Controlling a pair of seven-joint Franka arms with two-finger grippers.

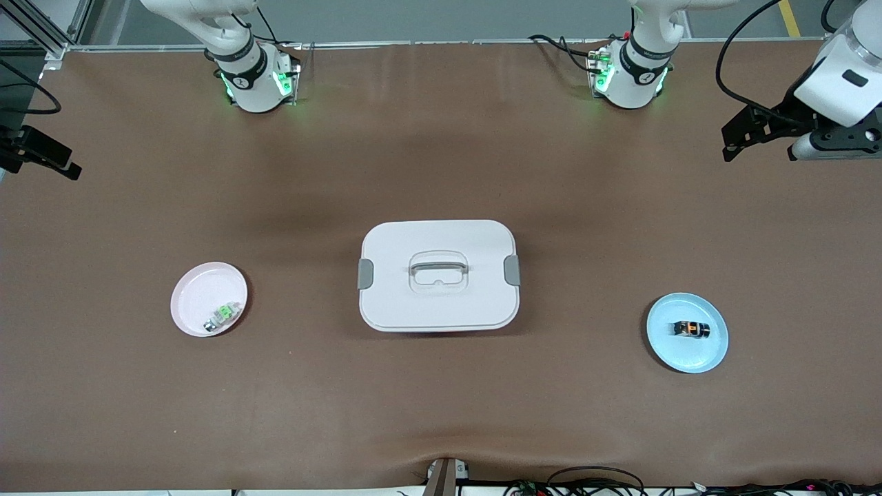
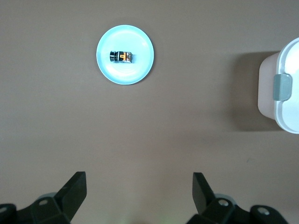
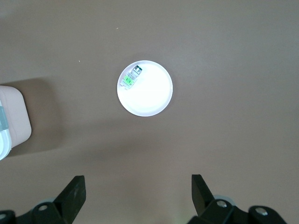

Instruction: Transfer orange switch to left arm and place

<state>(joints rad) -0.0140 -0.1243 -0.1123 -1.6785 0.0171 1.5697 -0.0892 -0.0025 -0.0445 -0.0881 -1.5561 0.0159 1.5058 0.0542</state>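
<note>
The orange switch (image 1: 691, 329) lies on a blue plate (image 1: 679, 355) toward the left arm's end of the table; it also shows in the left wrist view (image 2: 121, 56). The white lidded box (image 1: 439, 275) stands in the middle of the table. My left gripper (image 1: 741, 138) hangs high over the table at the left arm's end, open and empty (image 2: 139, 186). My right gripper (image 1: 55, 162) hangs high over the right arm's end, open and empty (image 3: 138, 186). Neither gripper touches anything.
A pink plate (image 1: 196, 293) toward the right arm's end holds a small green-and-white component (image 1: 222, 317), which also shows in the right wrist view (image 3: 132, 77). The box's edge shows in both wrist views (image 2: 287, 93) (image 3: 9, 121). Cables lie along the table's near edge.
</note>
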